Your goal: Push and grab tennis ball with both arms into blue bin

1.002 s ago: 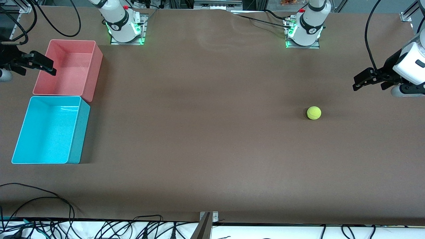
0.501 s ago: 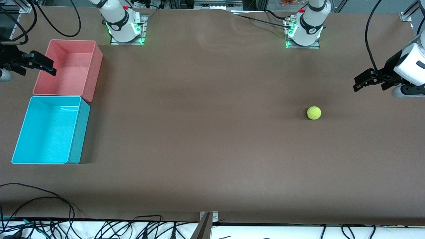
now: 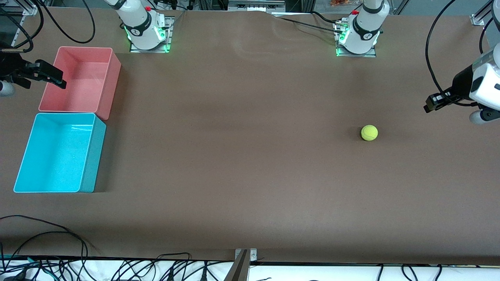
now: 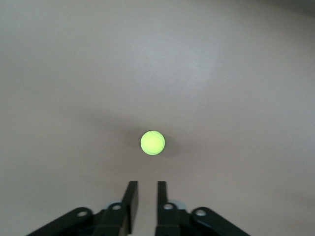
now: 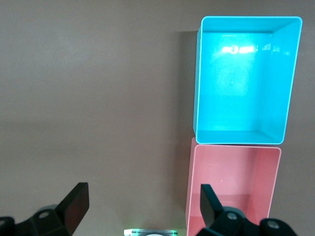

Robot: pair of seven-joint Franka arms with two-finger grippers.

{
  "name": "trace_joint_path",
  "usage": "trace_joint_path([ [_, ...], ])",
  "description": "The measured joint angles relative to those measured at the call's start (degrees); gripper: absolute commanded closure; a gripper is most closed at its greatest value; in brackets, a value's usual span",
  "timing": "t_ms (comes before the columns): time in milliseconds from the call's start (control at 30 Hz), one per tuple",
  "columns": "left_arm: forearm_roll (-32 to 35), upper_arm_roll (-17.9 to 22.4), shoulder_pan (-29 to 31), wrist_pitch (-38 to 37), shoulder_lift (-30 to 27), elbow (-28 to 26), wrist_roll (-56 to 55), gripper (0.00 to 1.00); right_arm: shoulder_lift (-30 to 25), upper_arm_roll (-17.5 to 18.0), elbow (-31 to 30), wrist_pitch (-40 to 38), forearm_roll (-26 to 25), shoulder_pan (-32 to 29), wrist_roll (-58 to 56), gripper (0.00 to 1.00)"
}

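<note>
The tennis ball lies on the brown table toward the left arm's end; it also shows in the left wrist view. My left gripper hangs above the table beside the ball, toward the table's end. Its fingers stand almost together with a narrow gap, empty, pointing at the ball. The blue bin stands empty at the right arm's end, seen too in the right wrist view. My right gripper waits wide open and empty over the pink bin's outer edge.
A pink bin, also in the right wrist view, stands against the blue bin, farther from the front camera. The arm bases stand along the table's back. Cables lie along the front edge.
My left gripper's fingers have closed from spread to almost together, and the hand has shifted slightly toward the table's end and lower. The ball and right arm have not moved.
</note>
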Motion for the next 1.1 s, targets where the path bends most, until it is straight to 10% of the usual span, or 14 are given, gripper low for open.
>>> trace_joint_path([
  [634, 0.11, 0.18, 1.58, 2.31, 8.55, -1.83, -38.35, 1.0, -0.02, 0.0, 0.04, 0.12, 0.0, 0.0, -0.04, 0.0],
  [1102, 3.1, 0.22, 3.47, 26.87, 10.96, -21.87, -58.37, 1.0, -0.03, 0.0, 0.05, 0.12, 0.0, 0.0, -0.04, 0.0],
])
